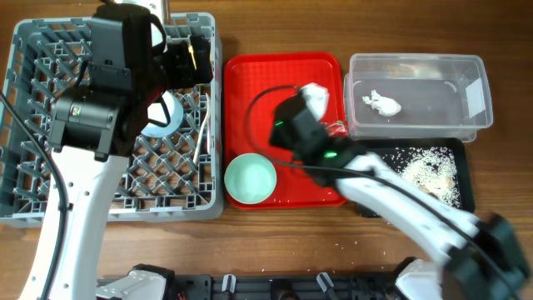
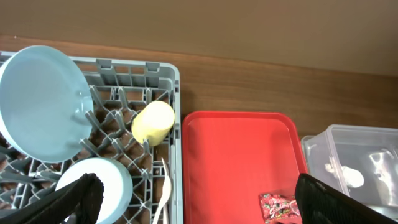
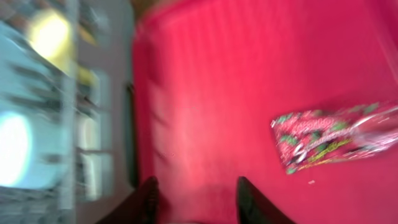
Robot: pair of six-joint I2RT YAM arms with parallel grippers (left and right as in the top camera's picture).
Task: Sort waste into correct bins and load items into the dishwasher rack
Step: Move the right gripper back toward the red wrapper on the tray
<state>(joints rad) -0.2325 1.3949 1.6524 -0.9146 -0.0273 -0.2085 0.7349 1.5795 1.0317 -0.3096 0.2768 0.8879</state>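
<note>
The grey dishwasher rack (image 1: 33, 175) holds an upright light blue plate (image 2: 40, 102), a yellow cup (image 2: 152, 122) on its side, a light blue bowl (image 2: 102, 186) and a white plastic utensil (image 2: 165, 193). My left gripper (image 1: 190, 58) hangs open and empty over the rack's far right corner (image 2: 199, 211). My right gripper (image 1: 287, 129) is closing and empty above the red tray (image 3: 198, 199). The red wrapper (image 3: 336, 137) lies on the tray to its right (image 2: 280, 207). The mint-green bowl (image 1: 250, 179) sits at the tray's near left corner.
The red tray (image 1: 250, 75) lies between the rack and the bins. The clear tub (image 1: 416, 67) at the right holds the white napkin (image 1: 381, 103). The black tray (image 1: 462, 187) in front of it holds rice-like crumbs (image 1: 429, 167).
</note>
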